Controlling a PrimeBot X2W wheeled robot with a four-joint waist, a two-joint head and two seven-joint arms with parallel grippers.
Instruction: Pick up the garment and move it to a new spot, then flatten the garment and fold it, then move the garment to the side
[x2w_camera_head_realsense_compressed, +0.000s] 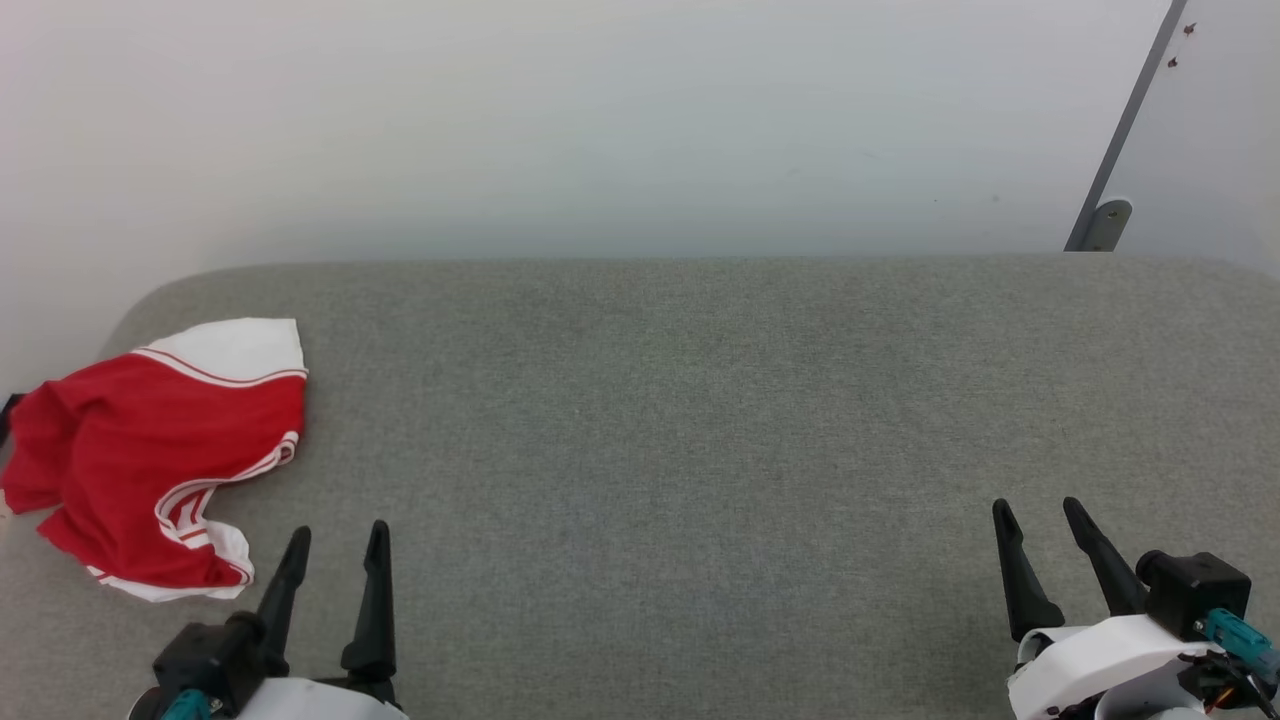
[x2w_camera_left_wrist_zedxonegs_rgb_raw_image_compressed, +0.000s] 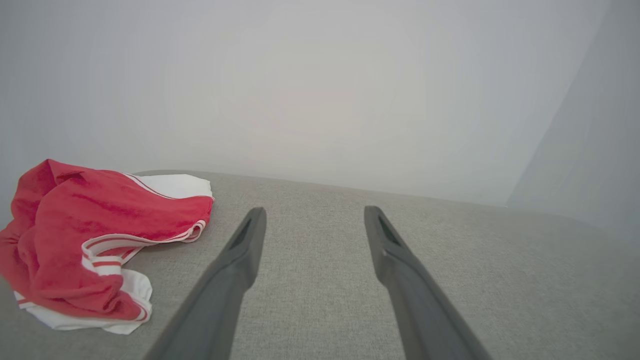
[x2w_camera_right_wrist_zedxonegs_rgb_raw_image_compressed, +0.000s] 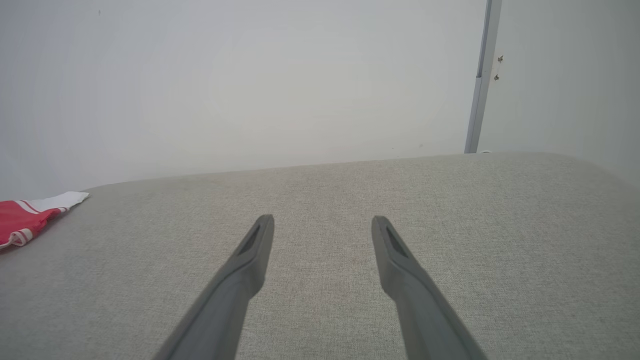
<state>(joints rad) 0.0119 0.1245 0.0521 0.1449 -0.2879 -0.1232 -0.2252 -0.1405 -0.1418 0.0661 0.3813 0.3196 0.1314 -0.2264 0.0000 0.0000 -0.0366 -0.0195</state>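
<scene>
Observer: Work surface (x2w_camera_head_realsense_compressed: 700, 420) logged first: broad, covered in grey woven cloth, rounded far corners, pale wall (x2w_camera_head_realsense_compressed: 600, 120) behind. T-shirt (x2w_camera_head_realsense_compressed: 150, 450) lay crumpled at its left end, ahead and to the left of the left gripper (x2w_camera_head_realsense_compressed: 338, 532), near it but not touching.

Handler: How would that T-shirt handle, by your reckoning?

Observer: Light and limp, I judged. Soft red fabric, heaped in loose folds, with one white sleeve end turned toward the wall and another white edge on the near side. No stiffness to it, so it would likely sag and trail from any single pinch. The woven cover looked apt to drag on it rather than let it slide.

Handler: Where to take hold?

Observer: A raised ridge of the red body, or the white-striped seam along its right side, where layers seemed stacked thick enough for the fingers to bite. Thin edges lying flat on the cover looked the poorer choice. Two pinches, well apart, would suit the flattening to come.

Handler: Arms?

Observer: Both low at the near edge, fingers pointing away over the work surface. Left gripper's jaws stood wide with nothing between them, the T-shirt off to their left in the left wrist view. Right gripper (x2w_camera_head_realsense_compressed: 1033, 505) sat at the far right, well apart from the T-shirt, jaws likewise spread and empty, fingers leaning a little leftward in the head view.
</scene>
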